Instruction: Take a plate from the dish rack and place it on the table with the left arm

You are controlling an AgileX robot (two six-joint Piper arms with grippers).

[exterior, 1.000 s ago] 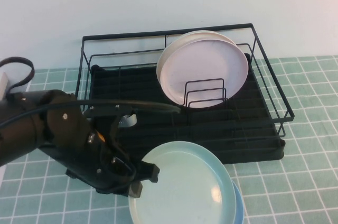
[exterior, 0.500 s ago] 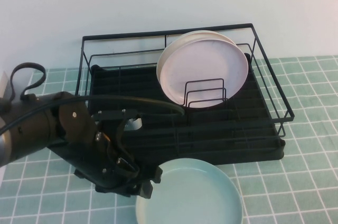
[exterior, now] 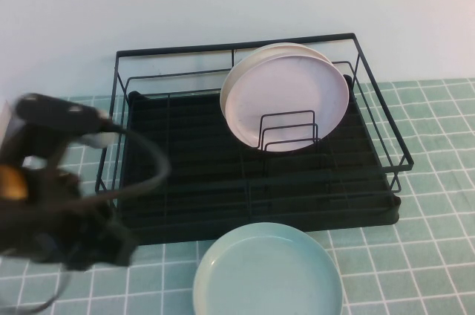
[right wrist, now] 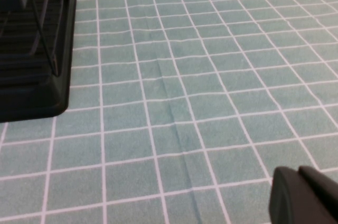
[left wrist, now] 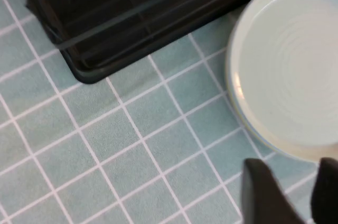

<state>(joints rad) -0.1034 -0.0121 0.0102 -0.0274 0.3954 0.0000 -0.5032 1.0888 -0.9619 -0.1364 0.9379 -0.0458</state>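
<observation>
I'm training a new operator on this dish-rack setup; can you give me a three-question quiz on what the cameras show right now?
1. True or false: the mint-green plate lies flat on the table.
2. What still stands in the dish rack?
A. pink plate
B. mug
C. nothing
3. The left gripper is holding ____.

Key:
1. True.
2. A, the pink plate.
3. Nothing; its fingers are open beside the plate. The right gripper hangs apart over bare tiles.

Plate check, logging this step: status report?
Left tool open, empty, beside the plate. Plate flat on the table, before the dish rack. Right tool parked over bare tiles.
</observation>
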